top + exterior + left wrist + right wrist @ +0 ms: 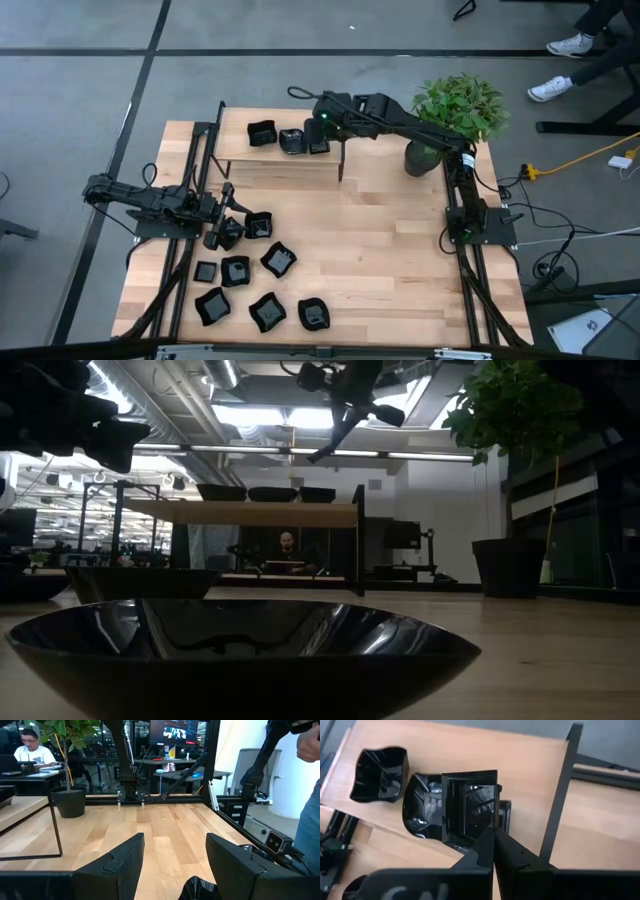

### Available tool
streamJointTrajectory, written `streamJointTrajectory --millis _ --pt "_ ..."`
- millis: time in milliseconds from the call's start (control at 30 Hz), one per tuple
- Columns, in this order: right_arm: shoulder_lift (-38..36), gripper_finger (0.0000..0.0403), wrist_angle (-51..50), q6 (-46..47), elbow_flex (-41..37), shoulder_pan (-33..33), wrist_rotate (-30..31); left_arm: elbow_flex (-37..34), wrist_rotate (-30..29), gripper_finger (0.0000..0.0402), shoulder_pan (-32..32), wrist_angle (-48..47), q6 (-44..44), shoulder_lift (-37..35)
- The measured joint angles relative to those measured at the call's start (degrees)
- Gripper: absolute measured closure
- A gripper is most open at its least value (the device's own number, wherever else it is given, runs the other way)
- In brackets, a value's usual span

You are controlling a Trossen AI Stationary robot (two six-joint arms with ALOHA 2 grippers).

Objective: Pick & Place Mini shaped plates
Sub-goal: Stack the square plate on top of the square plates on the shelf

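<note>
So far I count three of the glossy black mini shaped plates (290, 137) sitting on the raised wooden shelf (240, 160) along the far edge of the counter (380, 250): a wavy-edged one (379, 774) toward the shelf's left end, a rounded one (422, 812) beside it, and a square one (470, 805) touching that. My right claw (494, 840) hangs over the square plate, its two dark fingers pressed together with nothing between them, so I judge that piece as already let go rather than carried.

Most of the job is left, as I read it. A loose cluster of black plates (265, 290) lies at the near-left corner of the counter; I make out eight or so from above, though a couple blur into each other near the arm. My left claw (222, 228) sits at the far side of that cluster, close to the counter's left edge, fingers (125, 865) partly open. A dark plate edge (200, 887) shows just below the gap, but I can't tell whether the fingers touch it; I see no plate gripped.

The green-leaved plant in its dark pot (422, 157) stands at the far-right corner, apart from the work.
</note>
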Motion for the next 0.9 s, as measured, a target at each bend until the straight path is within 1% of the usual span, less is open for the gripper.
streamJointTrajectory --millis 133,467,700,900 --pt "0.52 0.0399 0.50 0.02 0.04 -0.04 -0.94 0.00 0.00 0.0194 0.02 0.02 -0.02 0.00" --pt "2.91 0.0399 0.49 0.11 0.06 -0.39 -1.04 0.00 0.00 0.0194 0.02 0.01 -0.02 0.00" --pt "3.85 0.0399 -0.17 0.13 0.08 -0.84 -3.37 0.00 0.00 0.0194 0.02 0.00 -0.01 0.00" --pt "4.30 0.0399 -0.53 0.13 0.08 -0.84 -4.07 0.00 0.00 0.0194 0.00 0.02 -0.02 0.00"
